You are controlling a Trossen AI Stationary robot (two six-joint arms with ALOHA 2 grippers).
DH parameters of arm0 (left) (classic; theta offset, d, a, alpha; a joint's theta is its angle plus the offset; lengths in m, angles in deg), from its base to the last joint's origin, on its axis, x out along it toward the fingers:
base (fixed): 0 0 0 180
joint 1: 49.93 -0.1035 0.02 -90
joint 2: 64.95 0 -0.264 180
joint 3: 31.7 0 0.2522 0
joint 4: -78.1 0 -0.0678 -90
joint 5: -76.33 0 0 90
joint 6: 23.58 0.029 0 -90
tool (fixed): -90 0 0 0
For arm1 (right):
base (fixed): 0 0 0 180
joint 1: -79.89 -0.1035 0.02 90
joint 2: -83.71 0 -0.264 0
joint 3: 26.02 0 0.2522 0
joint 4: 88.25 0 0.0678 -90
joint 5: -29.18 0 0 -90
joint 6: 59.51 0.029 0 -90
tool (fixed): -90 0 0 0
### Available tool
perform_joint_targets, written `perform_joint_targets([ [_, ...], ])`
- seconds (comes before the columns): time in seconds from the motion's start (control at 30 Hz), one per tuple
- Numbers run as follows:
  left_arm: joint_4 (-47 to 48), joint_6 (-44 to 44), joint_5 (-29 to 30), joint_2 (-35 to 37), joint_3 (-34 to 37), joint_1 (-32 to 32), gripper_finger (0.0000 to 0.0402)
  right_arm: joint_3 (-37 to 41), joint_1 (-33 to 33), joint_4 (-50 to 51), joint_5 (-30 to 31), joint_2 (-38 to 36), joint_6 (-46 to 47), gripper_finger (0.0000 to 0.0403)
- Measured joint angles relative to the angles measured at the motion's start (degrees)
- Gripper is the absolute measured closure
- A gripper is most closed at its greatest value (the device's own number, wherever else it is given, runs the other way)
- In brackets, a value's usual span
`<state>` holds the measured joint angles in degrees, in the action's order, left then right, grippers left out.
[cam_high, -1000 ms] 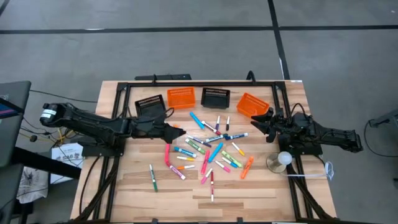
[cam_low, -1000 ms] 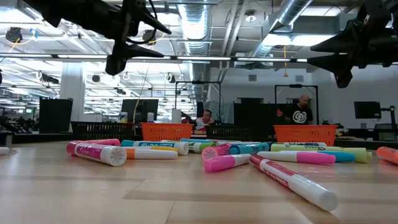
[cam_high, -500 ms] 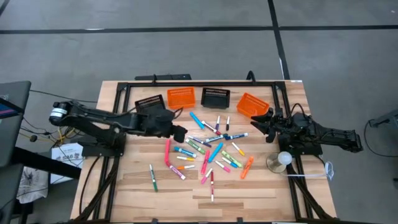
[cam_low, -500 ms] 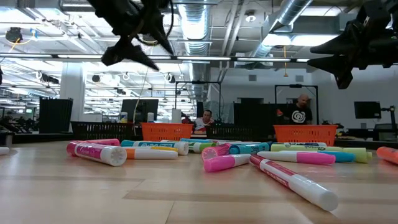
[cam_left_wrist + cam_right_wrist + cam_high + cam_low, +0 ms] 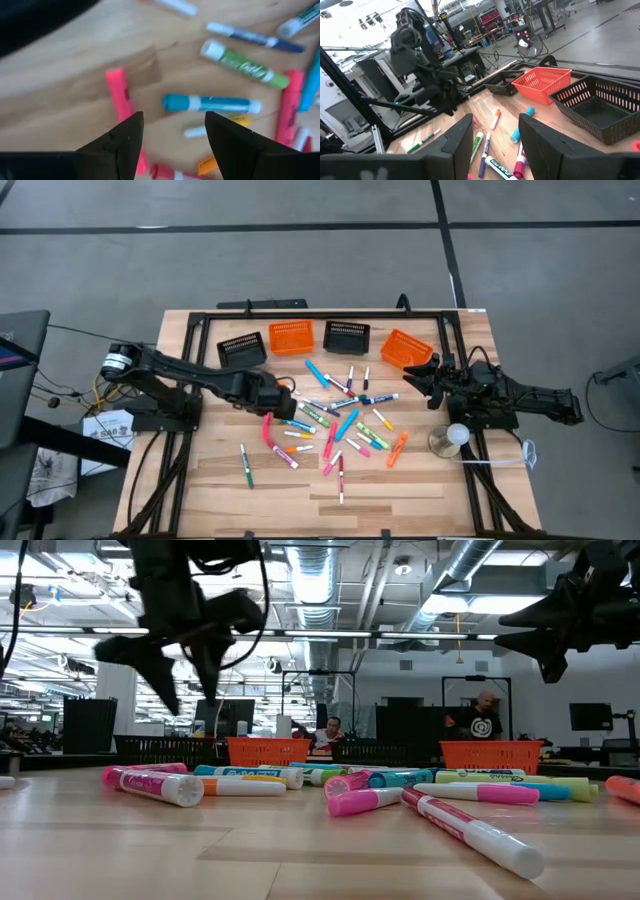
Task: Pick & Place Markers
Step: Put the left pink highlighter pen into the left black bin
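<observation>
Nearest the low camera, we see a white marker [image 5: 470,830] with a red cap lying at a slant on the wooden table [image 5: 420,480]. Behind it, a loose row of markers [image 5: 335,420] stretches across the boards, pink, blue, green and yellow. From above they form a scatter over the middle of the table, some touching or crossing, a few lying apart at the near edge.

We judge these pens light and stiff, with smooth round barrels that will roll or skid if nudged. The sensible hold is across the middle of a barrel, on a pen lying clear of its neighbours.

The left gripper [image 5: 283,392] hangs over the left edge of the scatter, fingers pointing down and half open, holding nothing. Through its wrist camera a pink marker [image 5: 120,100] lies just beside one finger, and a blue marker [image 5: 210,104] lies across the gap farther ahead. The arm reaches in low from the left side of the table.

The right gripper [image 5: 425,374] waits raised at the right side, near an orange basket [image 5: 405,348]. Its fingers stand partly apart with nothing between them.

Along the far edge sit a black basket [image 5: 240,348], a second orange basket [image 5: 291,336] and another black basket [image 5: 346,336]. In the room beyond, a person [image 5: 483,720] shows behind the table.
</observation>
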<state>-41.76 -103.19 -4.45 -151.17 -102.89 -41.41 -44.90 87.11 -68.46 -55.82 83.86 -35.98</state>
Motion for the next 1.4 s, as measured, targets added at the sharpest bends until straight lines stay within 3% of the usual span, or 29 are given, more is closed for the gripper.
perform_joint_targets([
  [0.33, 1.3, -9.27, -0.27, 0.28, 4.35, 3.58, 0.0188, 0.0, 0.0, 0.0, 0.01, 0.0, 0.0, 0.0259],
  [0.67, -0.2, -9.41, 1.42, -2.24, 5.92, 2.25, 0.0188, -0.02, 0.0, -0.07, -0.03, -0.01, 0.0, 0.0264],
  [0.97, -1.85, -9.4, -0.72, -9.01, 5.9, 2.2, 0.0188, -0.02, 0.01, -0.07, -0.04, 0.0, 0.02, 0.0266],
  [1.4, 0.1, -9.38, -0.71, -12.33, 5.53, 1.18, 0.0188, -0.02, 0.0, -0.51, -0.04, 0.0, 0.04, 0.0269],
])
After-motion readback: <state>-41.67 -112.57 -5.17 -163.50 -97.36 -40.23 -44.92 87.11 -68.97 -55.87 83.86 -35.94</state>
